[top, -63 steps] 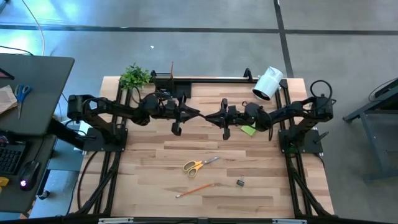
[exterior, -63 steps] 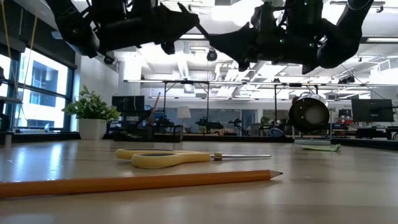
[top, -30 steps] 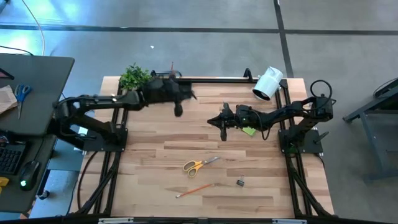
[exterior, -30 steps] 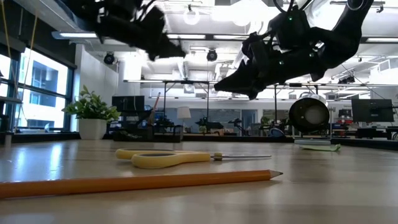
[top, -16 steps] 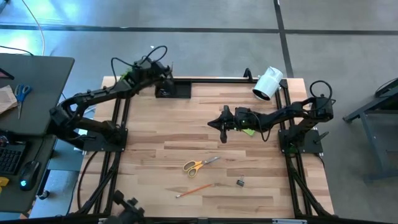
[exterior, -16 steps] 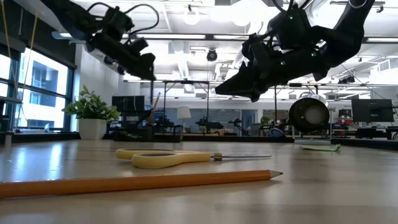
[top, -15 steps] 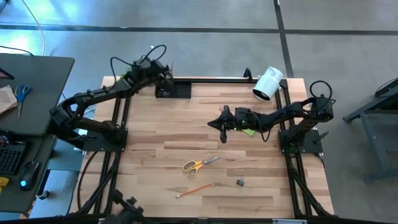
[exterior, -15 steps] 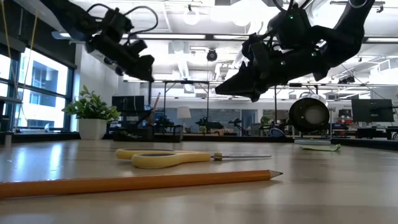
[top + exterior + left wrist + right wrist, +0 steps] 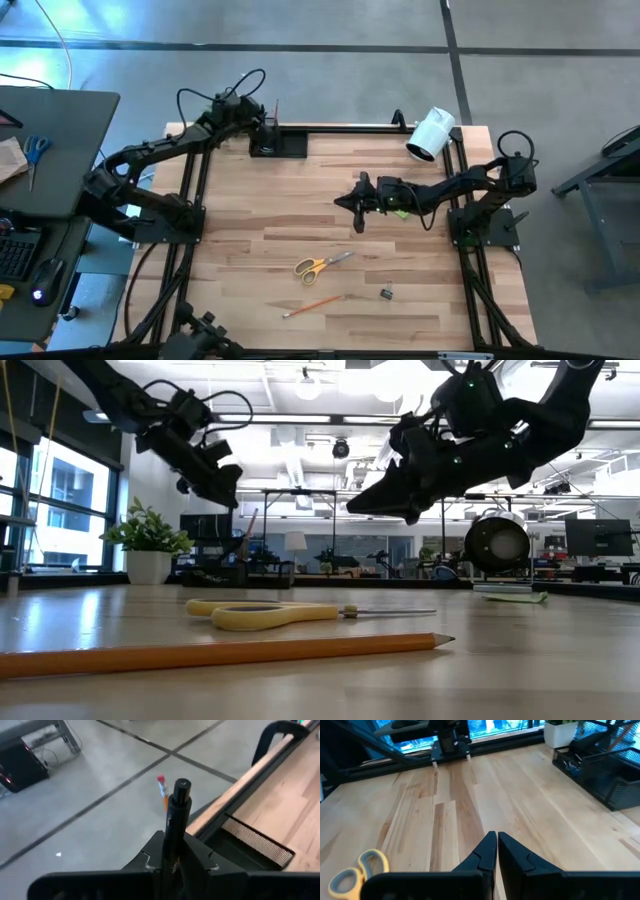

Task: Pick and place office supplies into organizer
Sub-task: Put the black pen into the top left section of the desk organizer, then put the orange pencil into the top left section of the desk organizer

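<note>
Organizer [image 9: 278,143]: one black mesh tray sits at the bench's [image 9: 250,215] far edge, toward the left, just beside a small green plant [image 9: 148,530]. One orange pencil [image 9: 162,791] with a red eraser stands upright in it. The left tool [image 9: 262,128] hangs above the tray's left end; in the left wrist view its two fingers [image 9: 197,855] are clamped on one black pen [image 9: 176,827], which points up between them.

Farther right and nearer the front edge, one pair of yellow-handled scissors [image 9: 320,265] lies flat, blades pointing right and back. Just in front of it lies a second orange pencil [image 9: 312,305], loose on the wood, and to the right of that one tiny black binder clip [image 9: 386,294].

The right tool [image 9: 350,203] hovers above the bench's middle, well apart from the scissors; the right wrist view shows its fingers [image 9: 487,851] pressed together with nothing between them. One lime-green sticky-note pad [image 9: 399,210] shows partly under the right arm. One white desk lamp stands at the far right corner.
</note>
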### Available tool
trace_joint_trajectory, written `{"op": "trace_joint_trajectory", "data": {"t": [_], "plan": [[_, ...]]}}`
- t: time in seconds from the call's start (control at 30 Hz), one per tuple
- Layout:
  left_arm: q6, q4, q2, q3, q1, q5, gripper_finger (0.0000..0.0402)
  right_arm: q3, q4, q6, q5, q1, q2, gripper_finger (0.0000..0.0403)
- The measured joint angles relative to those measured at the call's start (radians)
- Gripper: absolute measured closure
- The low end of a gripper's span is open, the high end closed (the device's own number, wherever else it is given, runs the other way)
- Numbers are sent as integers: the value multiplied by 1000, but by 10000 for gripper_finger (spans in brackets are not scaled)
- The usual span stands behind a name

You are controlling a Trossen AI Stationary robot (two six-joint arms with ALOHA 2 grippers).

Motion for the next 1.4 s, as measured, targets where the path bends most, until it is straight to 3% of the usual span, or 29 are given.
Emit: {"op": "trace_joint_trajectory", "data": {"t": [0.17, 0.63, 1.03, 1.17, 1.4], "plan": [[-17, -2, 35, 0, 0, -2, 365, 0, 0, -9, -1, 3, 0, 394], [-44, -5, 37, 0, 0, -10, 245, 0, 1, -24, 0, 0, 0, 393], [-79, -9, -105, 0, -34, 57, 232, 0, 1, -21, -40, 1, 0, 396], [-83, 2, -187, 0, -99, 130, 232, 0, 6, -27, -64, 1, 0, 393], [-82, 3, -289, 0, -233, 335, 232, 40, 35, -51, -241, 61, -1, 393]]}}
